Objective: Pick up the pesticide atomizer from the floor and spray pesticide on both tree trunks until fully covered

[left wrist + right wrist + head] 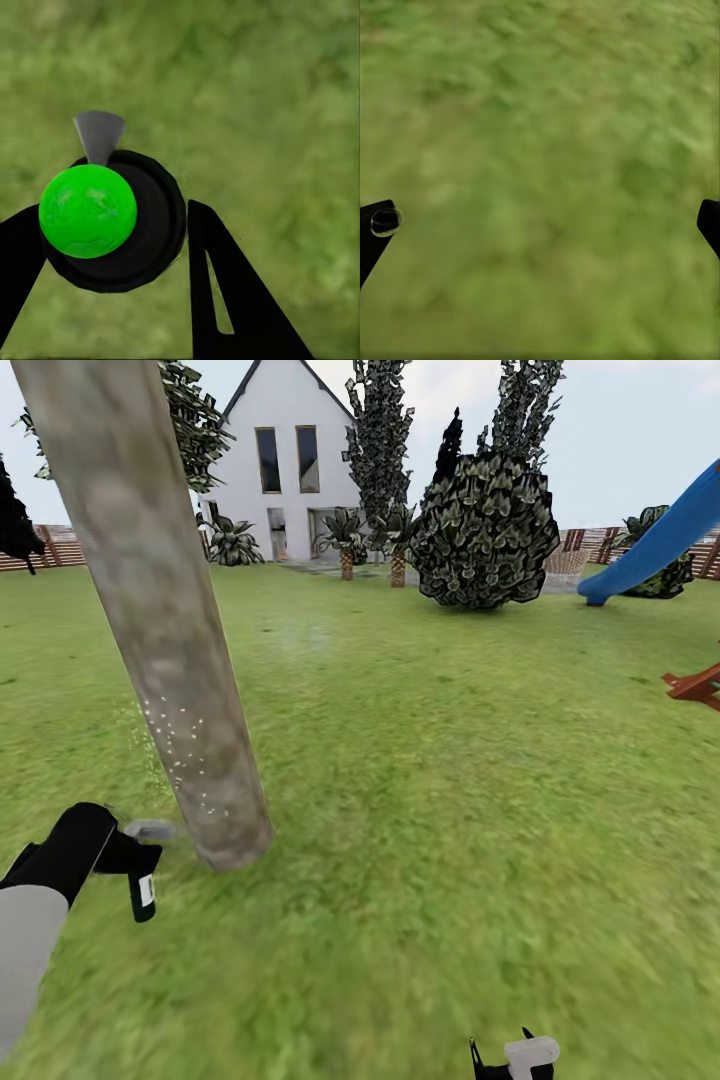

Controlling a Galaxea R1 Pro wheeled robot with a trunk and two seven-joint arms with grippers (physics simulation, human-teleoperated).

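Whitish pesticide specks (180, 745) are dotting only the leaning tree trunk (165, 630) low down; the pesticide atomizer (140, 865), being clenched by the left gripper (120, 855), is best swept upward.

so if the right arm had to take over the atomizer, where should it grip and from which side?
Probably the black body of the pesticide atomizer, below the left gripper, which clamps its upper part. Come in from the robot's right, level with the grass: the bottle hangs upright, its grey nozzle aims at the tree trunk, and the right gripper hangs open.
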